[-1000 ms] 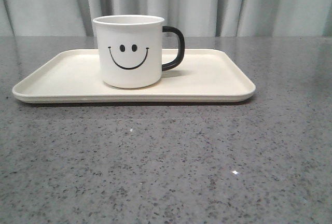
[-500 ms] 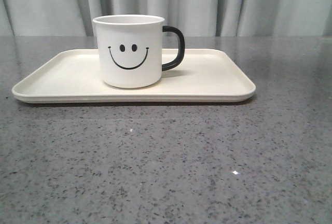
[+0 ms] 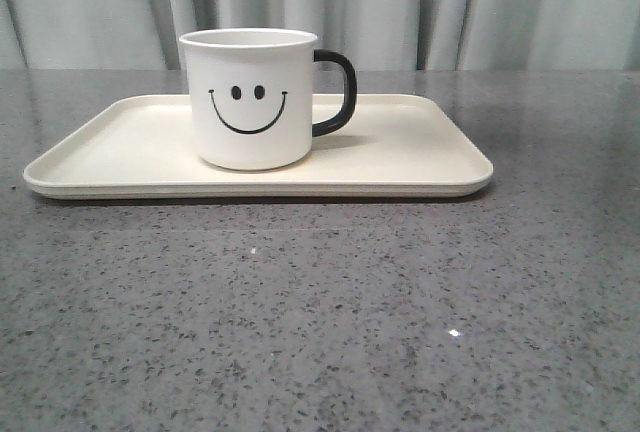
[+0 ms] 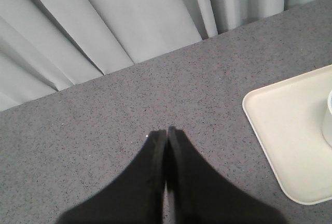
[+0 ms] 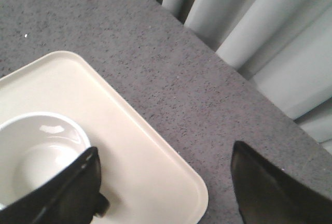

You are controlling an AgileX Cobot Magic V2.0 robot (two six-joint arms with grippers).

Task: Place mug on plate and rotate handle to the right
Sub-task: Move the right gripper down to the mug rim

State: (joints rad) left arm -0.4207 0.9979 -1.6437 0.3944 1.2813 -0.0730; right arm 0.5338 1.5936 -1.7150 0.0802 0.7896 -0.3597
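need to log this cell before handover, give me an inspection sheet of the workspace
surface: grey speckled table, no spills seen
job's things: mug upright on plate; handle points right in front view
clutter: nothing seen
claws: left claw shut, over bare table beside plate; right claw open, above plate's corner near mug, holding nothing
cables: nothing seen
surroundings: grey curtain behind table

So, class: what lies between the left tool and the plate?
Only bare speckled table, as the left wrist view shows; the left tool sits shut, apart from the plate.
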